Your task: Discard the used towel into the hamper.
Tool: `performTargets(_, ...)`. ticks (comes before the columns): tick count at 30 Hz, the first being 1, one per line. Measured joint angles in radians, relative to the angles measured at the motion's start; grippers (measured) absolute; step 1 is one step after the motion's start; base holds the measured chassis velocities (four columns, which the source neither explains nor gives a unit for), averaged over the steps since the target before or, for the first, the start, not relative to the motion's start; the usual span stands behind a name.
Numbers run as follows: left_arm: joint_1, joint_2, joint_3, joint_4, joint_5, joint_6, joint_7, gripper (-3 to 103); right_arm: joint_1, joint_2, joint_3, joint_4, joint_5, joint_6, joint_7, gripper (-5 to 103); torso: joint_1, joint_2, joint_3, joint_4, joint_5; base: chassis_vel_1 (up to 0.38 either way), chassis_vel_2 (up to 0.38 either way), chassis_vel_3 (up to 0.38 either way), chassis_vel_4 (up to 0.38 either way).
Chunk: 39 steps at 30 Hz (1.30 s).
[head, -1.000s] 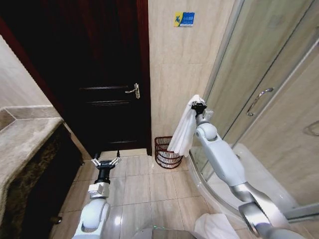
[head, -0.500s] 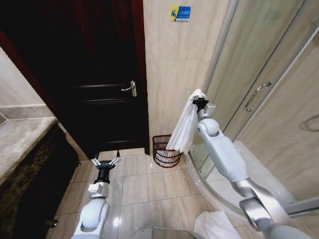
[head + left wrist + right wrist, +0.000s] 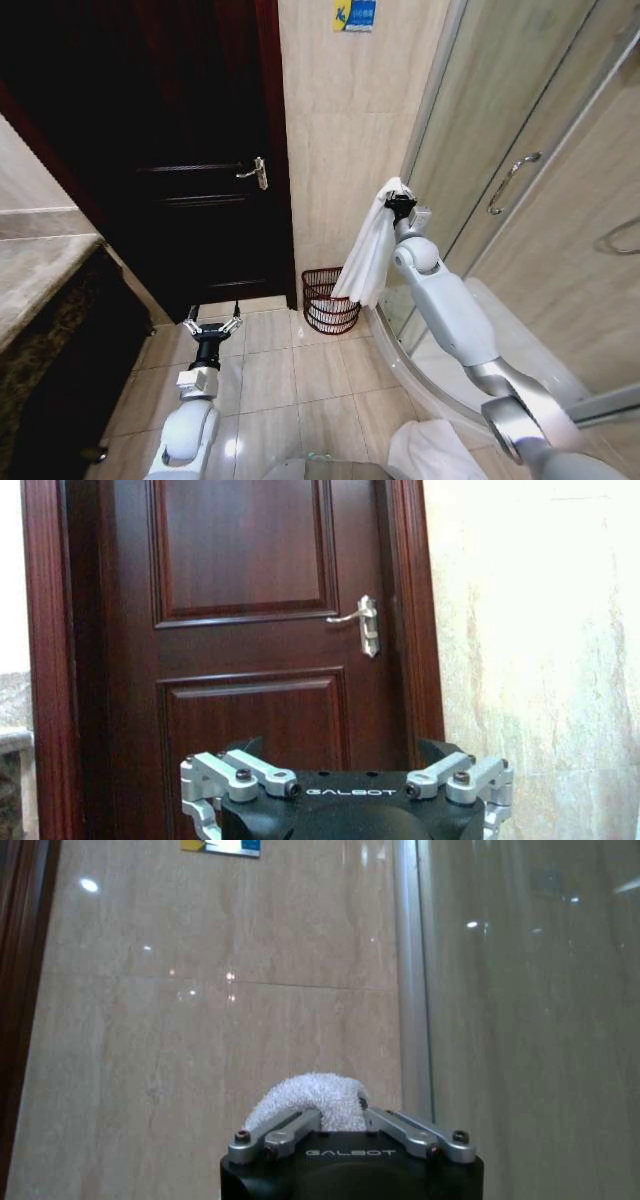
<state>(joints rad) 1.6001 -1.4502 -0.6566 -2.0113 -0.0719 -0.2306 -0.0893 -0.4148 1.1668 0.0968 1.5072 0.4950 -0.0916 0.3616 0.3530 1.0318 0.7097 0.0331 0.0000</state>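
Note:
A white towel (image 3: 370,255) hangs down from my right gripper (image 3: 399,200), which is shut on its top fold and held high beside the shower glass. From the right wrist view the towel (image 3: 308,1099) bulges between the closed fingers. The hamper (image 3: 329,301), a small dark reddish-brown openwork basket, stands on the floor against the tiled wall, directly below and slightly behind the towel's lower end. My left gripper (image 3: 211,325) hangs low over the floor tiles to the left, open and holding nothing; its spread fingers (image 3: 232,769) point at the door.
A dark wooden door (image 3: 190,150) with a metal handle (image 3: 254,171) is left of the hamper. The glass shower enclosure (image 3: 520,180) curves along the right. A stone counter (image 3: 35,275) juts in at the left. Another white cloth (image 3: 435,452) lies on the floor near my base.
The whole picture has shifted up and left, so the camera has moved. The right gripper keeps its hold on the towel. The left arm stays as it was.

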Motion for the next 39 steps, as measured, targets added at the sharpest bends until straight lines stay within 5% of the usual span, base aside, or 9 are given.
performTargets(39,-0.01,-0.006,0.001,0.017,0.001,-0.008,0.007,100,0.012,0.014,-0.033,0.005,-0.002,-0.007,-0.002,2,-0.081,-0.183,-0.102,0.0,-0.0001,0.0,0.0,0.0,0.0)
